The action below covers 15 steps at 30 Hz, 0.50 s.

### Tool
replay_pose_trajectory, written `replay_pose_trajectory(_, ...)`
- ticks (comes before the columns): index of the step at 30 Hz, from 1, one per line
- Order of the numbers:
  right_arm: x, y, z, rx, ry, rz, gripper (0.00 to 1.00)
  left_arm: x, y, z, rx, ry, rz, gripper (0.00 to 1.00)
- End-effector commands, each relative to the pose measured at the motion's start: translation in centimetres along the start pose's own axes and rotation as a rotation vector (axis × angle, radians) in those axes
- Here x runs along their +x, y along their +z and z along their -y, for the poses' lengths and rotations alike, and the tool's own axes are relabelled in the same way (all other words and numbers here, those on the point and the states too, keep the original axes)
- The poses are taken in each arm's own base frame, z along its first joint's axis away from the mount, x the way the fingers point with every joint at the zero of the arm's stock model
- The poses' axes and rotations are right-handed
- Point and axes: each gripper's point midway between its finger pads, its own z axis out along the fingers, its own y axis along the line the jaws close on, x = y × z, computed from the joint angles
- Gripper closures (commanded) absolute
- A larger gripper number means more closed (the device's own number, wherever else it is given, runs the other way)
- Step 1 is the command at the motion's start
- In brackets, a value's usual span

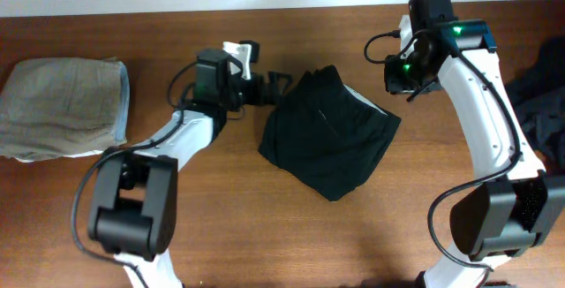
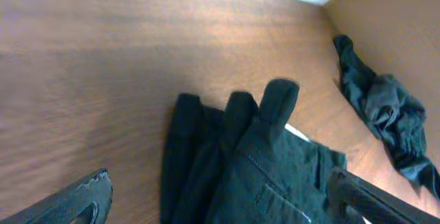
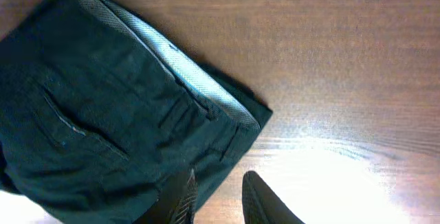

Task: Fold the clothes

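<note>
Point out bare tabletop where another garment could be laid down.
Widest bare wood: the front-middle strip, forward of the folded black trousers. Also bare: the front-left corner, forward of the folded grey garment. Crowded: around the trousers, with the left gripper and right gripper close, and the right edge with the crumpled black heap.

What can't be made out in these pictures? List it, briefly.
Overhead: the black pile is cut off by the right edge.
Right wrist: the folded black garment runs off the left and bottom edges.
Left wrist: the left claw has its fingers cut by the bottom edge.
</note>
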Motion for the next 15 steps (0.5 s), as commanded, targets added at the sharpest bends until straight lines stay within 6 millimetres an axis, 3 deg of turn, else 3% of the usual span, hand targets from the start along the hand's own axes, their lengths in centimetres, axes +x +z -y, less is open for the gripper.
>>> replay_pose_trajectory(1,0.0,-0.9,0.3,0.009,0.004,0.010,0.73,3.3,3.9,-0.6,0.022,-0.013,-0.088,0.01)
replay_pose_trajectory(5,0.2,-0.9,0.3,0.010,0.004,-0.001,0.73,7.0,6.6,-1.1,0.055,-0.062,-0.207,0.01)
replay_pose_trajectory(10,0.4,-0.9,0.3,0.010,0.008,-0.007,0.73,13.1,6.7,-1.5,-0.061,-0.035,-0.401,0.01)
replay_pose_trajectory(11,0.5,-0.9,0.3,0.010,0.008,-0.011,0.73,14.1,6.8,-1.1,-0.061,-0.040,-0.432,0.17)
replay_pose_trajectory(13,0.6,-0.9,0.4,0.011,0.008,-0.017,0.74,15.4,7.1,-0.3,-0.054,-0.036,-0.467,0.70)
replay_pose_trajectory(14,0.7,-0.9,0.4,0.011,0.008,-0.019,0.74,15.7,7.2,0.1,-0.049,-0.030,-0.473,0.90)
replay_pose_trajectory(15,0.8,-0.9,0.4,0.012,0.008,-0.024,0.74,15.7,7.4,0.3,-0.043,-0.023,-0.470,1.00)
